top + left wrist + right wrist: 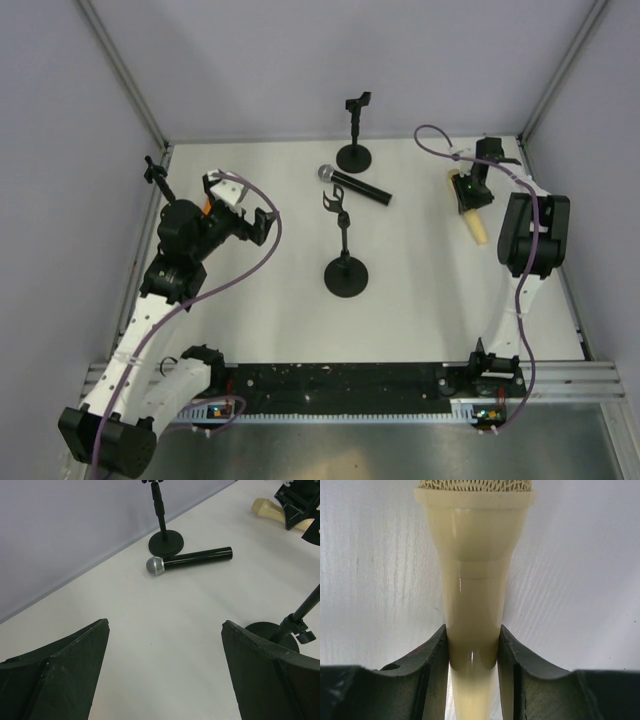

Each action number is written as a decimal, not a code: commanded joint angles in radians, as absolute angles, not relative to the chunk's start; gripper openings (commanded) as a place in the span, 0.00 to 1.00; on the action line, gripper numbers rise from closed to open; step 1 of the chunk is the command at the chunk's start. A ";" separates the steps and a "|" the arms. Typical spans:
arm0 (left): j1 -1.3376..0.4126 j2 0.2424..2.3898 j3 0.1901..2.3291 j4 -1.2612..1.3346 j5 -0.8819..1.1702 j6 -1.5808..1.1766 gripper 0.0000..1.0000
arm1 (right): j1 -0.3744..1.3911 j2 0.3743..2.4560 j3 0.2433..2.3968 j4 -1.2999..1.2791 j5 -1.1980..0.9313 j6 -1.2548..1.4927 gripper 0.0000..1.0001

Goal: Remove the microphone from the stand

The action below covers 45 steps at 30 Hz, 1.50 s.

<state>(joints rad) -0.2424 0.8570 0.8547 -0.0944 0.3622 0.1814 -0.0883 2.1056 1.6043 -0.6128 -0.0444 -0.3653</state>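
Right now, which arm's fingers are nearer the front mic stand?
Left. The left gripper, open, sits just left of the front stand; right gripper is farther right, holding the cream microphone.

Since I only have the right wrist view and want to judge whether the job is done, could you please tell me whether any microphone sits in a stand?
Observer: No. The top view shows a far stand and a near stand, both with empty clips.
Operator: Is the cream microphone between my fingers the only one out there?
Observer: No, a black microphone lies flat on the table between the two stands.
Operator: And what is the other arm doing?
Observer: The left gripper is open and empty at the table's left side, with the black microphone in its camera's view.
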 commanded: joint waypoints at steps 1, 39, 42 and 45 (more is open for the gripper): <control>-0.233 0.828 0.842 -0.029 0.379 0.166 0.99 | -0.104 2.120 1.611 -0.581 -0.034 -0.337 0.13; -0.215 0.836 0.821 -0.009 0.414 0.140 0.99 | -0.115 2.028 1.588 -0.583 -0.152 -0.344 0.81; -0.215 0.844 0.813 -0.009 0.451 0.138 0.99 | -0.115 1.979 1.582 -0.584 -0.161 -0.356 0.84; -0.215 0.854 0.799 0.028 0.508 0.146 0.99 | -0.115 1.925 1.577 -0.584 -0.182 -0.368 0.85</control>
<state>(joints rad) -0.2199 0.8474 0.8169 -0.0521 0.4274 0.1509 -0.1078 2.0624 1.5715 -0.5995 -0.1341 -0.3462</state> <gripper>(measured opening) 0.991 0.845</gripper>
